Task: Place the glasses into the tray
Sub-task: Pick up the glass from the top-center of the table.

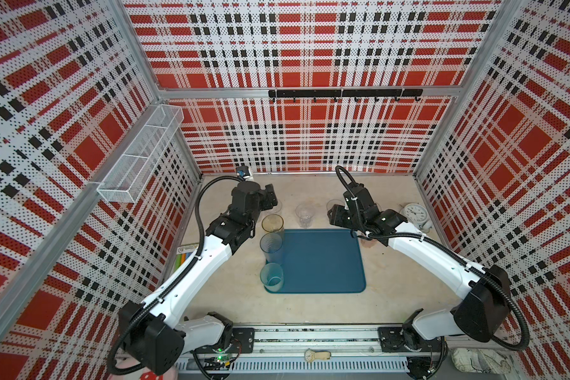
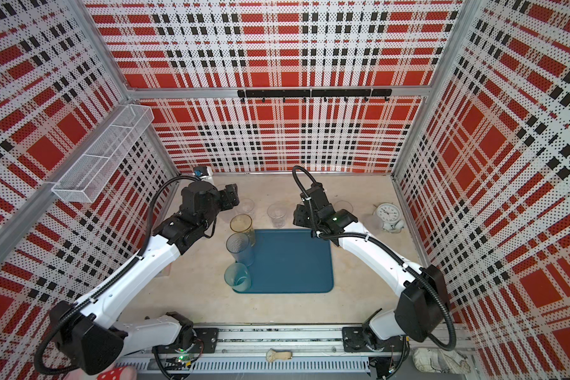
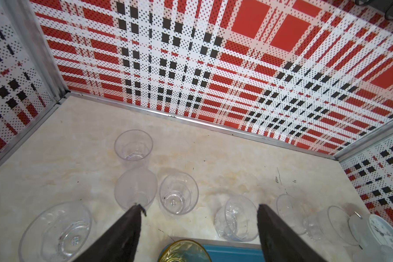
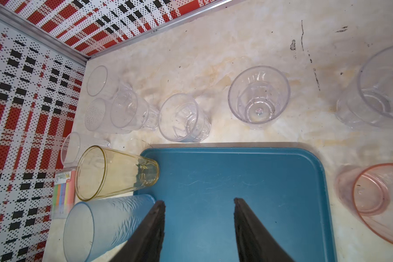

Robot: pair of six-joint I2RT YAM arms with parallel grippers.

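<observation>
The left gripper (image 3: 199, 206) hangs with its jaws wide apart and nothing between them. It is above the clear glasses (image 3: 178, 192), which stand on the table (image 1: 310, 309) behind the far left corner of the tray (image 1: 323, 263).

Along the left edge of the tray 3 tinted glasses stand upright in a row: the amber glass (image 1: 272, 223) at the far corner, the grey-blue glass (image 1: 271, 245) in the middle, and the teal glass (image 1: 272, 278) at the near corner. I judge these 3 as placed. The rest of the tray is bare.

Further right, the right gripper (image 4: 198, 200) is partly open and holds nothing, over the far part of the tray. The pink glass (image 4: 377, 199) stands on the table just beside the tray's right edge.

About 7 clear glasses and the pink glass are not yet in the tray, so I think less than half of the work is done. The alarm clock (image 1: 414, 212) at the far right is not part of the task.
</observation>
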